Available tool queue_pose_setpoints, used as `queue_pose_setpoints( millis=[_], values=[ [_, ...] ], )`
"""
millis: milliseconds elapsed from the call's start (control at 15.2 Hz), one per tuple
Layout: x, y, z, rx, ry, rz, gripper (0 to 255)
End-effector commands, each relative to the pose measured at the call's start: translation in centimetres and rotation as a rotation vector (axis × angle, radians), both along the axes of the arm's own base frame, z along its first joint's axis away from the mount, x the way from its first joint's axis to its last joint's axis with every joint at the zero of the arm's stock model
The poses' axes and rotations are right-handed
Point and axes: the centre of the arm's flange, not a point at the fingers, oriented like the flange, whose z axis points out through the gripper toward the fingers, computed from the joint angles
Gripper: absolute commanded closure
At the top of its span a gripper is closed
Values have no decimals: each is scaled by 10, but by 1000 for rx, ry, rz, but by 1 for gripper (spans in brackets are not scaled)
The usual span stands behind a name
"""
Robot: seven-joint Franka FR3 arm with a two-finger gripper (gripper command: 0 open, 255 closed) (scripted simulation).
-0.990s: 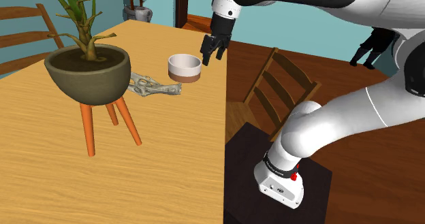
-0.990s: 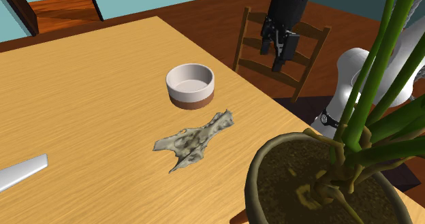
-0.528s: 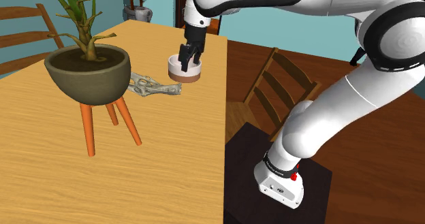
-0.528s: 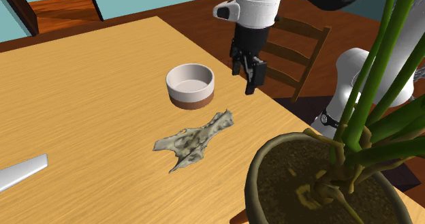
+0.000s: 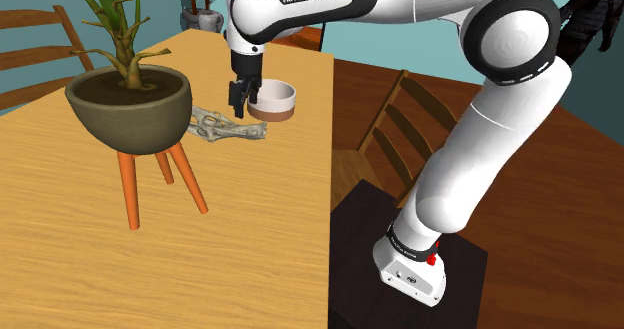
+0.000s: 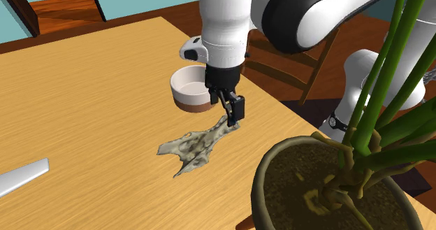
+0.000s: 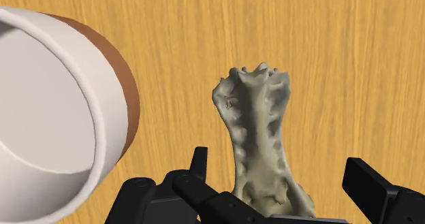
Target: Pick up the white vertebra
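The vertebra (image 6: 199,143) is a pale grey-beige, knobbly, elongated bone lying flat on the wooden table (image 6: 98,89). In the shoulder view the vertebra (image 5: 228,128) lies between the plant pot and the bowl. My black gripper (image 6: 230,110) hangs open just above the bone's end nearest the bowl, without touching it. In the wrist view the vertebra (image 7: 262,134) runs between my fingers (image 7: 199,163), which stand wide apart on either side. The gripper (image 5: 240,99) points down beside the bowl.
A white bowl with a brown base (image 6: 194,87) stands right beside the gripper. A dark pot with a green plant (image 5: 128,105) on orange legs stands close by. A grey flat object (image 6: 21,176) lies further off. A wooden chair (image 5: 410,127) is past the table edge.
The arm has swung from beyond the table edge, over the bowl, and come down above the vertebra's end. The fingers have stayed open and the bone has not moved.
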Motion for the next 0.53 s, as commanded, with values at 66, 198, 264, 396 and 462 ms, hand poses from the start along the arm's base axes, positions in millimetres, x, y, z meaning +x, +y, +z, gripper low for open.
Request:
queue_pose_setpoints(
  millis=[66,198,264,396,462],
  values=[
    [30,24,-21,-10,14,77,0],
    [37,31,-32,-13,17,96,0],
    [37,31,-37,-13,17,96,0],
    [37,31,-48,-13,17,96,0],
    [37,31,-53,-13,17,96,0]
  ],
)
